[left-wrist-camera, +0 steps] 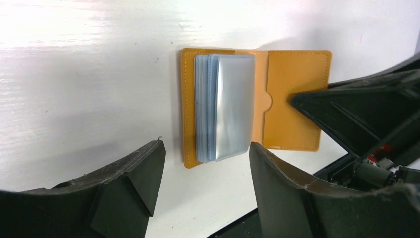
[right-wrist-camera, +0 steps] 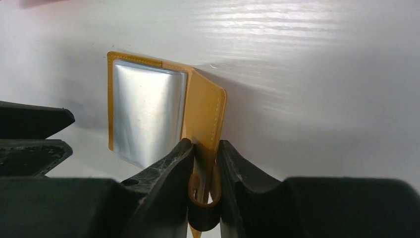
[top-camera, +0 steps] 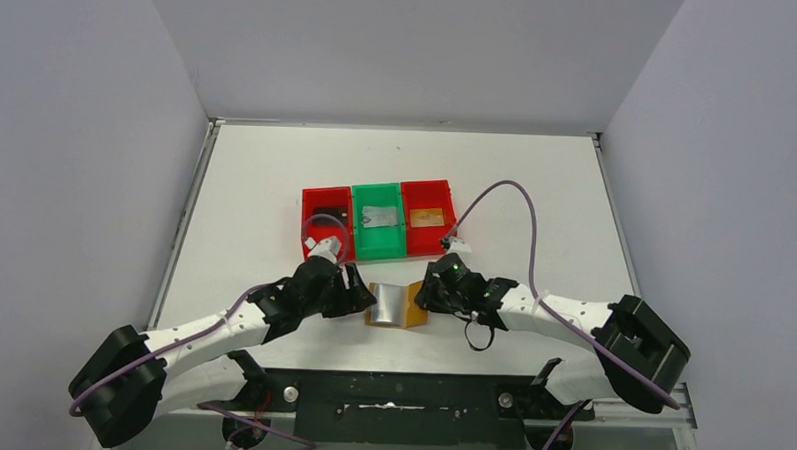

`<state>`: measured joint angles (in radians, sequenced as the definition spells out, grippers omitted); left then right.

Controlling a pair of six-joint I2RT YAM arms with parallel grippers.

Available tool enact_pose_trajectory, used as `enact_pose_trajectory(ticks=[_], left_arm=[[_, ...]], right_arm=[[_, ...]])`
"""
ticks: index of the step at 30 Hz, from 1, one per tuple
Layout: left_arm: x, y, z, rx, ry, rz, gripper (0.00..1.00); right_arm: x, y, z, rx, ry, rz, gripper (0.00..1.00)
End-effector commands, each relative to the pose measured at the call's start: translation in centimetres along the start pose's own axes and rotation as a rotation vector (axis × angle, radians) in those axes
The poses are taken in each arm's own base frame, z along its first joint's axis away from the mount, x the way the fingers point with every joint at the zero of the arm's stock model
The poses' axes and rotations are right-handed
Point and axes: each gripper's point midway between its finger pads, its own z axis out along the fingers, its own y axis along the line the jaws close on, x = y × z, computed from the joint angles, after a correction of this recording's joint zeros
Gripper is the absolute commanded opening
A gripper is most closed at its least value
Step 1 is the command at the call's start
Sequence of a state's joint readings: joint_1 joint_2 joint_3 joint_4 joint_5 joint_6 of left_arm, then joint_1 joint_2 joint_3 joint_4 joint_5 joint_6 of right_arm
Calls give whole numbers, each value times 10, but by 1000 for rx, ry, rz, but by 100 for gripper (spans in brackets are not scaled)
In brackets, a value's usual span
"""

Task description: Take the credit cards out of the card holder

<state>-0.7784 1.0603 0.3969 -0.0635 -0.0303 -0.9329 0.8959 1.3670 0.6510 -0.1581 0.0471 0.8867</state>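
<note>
The tan card holder [top-camera: 397,306] lies open on the table between my two grippers, its pale blue-grey sleeves [left-wrist-camera: 228,109] fanned on its left half. My right gripper [right-wrist-camera: 205,153] is shut on the holder's right flap [right-wrist-camera: 210,111] and its snap tab, holding that flap tilted up. My left gripper [left-wrist-camera: 207,168] is open and empty, just short of the holder's near edge [left-wrist-camera: 190,161]. The black card [top-camera: 327,207] lies in the left red bin, the silver-grey card [top-camera: 379,216] in the green bin, and the orange-brown card [top-camera: 427,217] in the right red bin.
Three joined bins stand behind the holder: a red bin [top-camera: 307,242], a green bin [top-camera: 379,246] and a second red bin [top-camera: 426,244]. The right gripper's finger [left-wrist-camera: 356,114] reaches into the left wrist view. The table's near edge lies close behind both grippers.
</note>
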Motion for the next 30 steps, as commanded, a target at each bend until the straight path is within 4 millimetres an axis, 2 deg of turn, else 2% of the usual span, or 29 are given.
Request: enact_pose_trajectory(ticks=[1,4,6,13,20,26,30], left_arm=[[-22,-44,-7,136,-44,41,62],[-23,-58,-7,186,-27,61,63],[-24,-64,-6,203,-19,70,63],[-18,-72,2,203,28,89,62],[-14,-59,6,147,30,84,62],[-2,-44,21,88,70,53,62],[3,-45,27,92,93,50,61]], right_arm=[[-13,13,-4,-167,-66,118,23],[-10,15,-4,-212,-72,131,21],[-8,12,-1,-204,-67,139,16],[-4,13,3,-228,-68,179,14],[-4,10,4,-208,-66,171,14],[-2,8,6,-199,-61,173,15],[-1,8,6,-197,-55,174,15]])
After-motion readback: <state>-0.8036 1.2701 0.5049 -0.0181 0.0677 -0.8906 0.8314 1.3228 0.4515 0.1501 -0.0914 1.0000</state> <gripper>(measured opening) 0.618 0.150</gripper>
